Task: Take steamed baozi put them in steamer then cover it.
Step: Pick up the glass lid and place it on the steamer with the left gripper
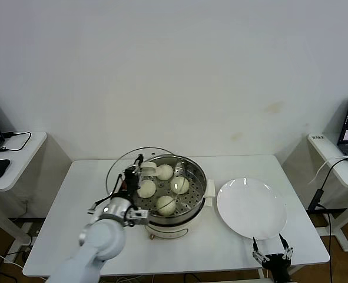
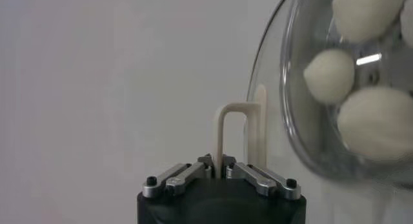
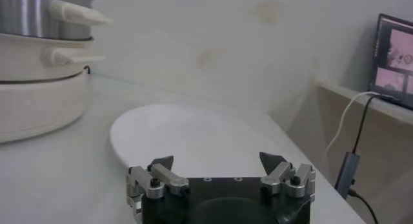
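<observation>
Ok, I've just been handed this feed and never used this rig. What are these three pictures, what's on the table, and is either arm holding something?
You are looking at a two-armed robot through three cameras. The wide picture comes from its head, looking down at a white table. The other two come from cameras on its wrists.

On the table stands the steamer, a shiny steel pot with four steamed baozi on its hole-dotted tray. Beside it, on the robot's right, lies a white plate with nothing on it.

The left gripper is at the steamer's left side, shut on the white handle of the glass lid. The lid is held in the air over the steamer's left part, so the pot is not covered yet.

The right gripper is open, holds nothing and sits at the table's near edge, by the plate.
</observation>
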Robot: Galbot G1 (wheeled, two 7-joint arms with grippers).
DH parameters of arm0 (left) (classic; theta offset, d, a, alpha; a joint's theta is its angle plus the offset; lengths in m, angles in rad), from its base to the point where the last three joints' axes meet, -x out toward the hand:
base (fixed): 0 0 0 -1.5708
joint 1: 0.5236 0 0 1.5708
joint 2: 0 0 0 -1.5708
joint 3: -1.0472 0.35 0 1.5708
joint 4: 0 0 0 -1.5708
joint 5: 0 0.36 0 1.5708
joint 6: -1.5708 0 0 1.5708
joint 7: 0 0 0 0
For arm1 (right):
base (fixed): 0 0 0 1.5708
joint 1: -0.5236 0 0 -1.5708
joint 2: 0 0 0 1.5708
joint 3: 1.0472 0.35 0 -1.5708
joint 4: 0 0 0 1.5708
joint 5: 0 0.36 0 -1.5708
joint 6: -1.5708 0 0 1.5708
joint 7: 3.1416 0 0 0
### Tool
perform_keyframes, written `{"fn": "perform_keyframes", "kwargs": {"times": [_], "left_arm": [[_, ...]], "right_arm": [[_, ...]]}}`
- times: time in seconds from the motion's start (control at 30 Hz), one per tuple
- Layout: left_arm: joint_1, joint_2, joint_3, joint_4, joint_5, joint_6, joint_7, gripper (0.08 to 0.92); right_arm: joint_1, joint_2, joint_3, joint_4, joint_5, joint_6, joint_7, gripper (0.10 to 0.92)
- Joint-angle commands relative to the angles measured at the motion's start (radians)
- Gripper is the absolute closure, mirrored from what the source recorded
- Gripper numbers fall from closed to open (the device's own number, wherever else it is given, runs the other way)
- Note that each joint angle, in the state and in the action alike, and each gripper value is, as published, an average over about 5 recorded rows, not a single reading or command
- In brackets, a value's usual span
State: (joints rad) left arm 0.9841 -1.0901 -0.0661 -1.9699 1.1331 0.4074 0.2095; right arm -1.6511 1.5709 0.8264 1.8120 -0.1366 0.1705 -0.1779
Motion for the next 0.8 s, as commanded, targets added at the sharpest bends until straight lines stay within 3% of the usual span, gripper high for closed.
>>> {"fn": "perform_keyframes", "kwargs": {"times": [0.03, 0.8], "left_arm": [[-0.135, -0.14, 0.156, 0.1, 0.131, 0.05, 0.071, 0.852], [-0.091, -0.148, 0.144, 0.134, 0.146, 0.022, 0.075, 0.852]], "right_arm": [[0.003, 0.005, -0.007, -0.01, -0.025, 0.007, 0.003, 0.203], [0.003, -0.003, -0.004, -0.023, -0.03, 0.017, 0.006, 0.203]]}}
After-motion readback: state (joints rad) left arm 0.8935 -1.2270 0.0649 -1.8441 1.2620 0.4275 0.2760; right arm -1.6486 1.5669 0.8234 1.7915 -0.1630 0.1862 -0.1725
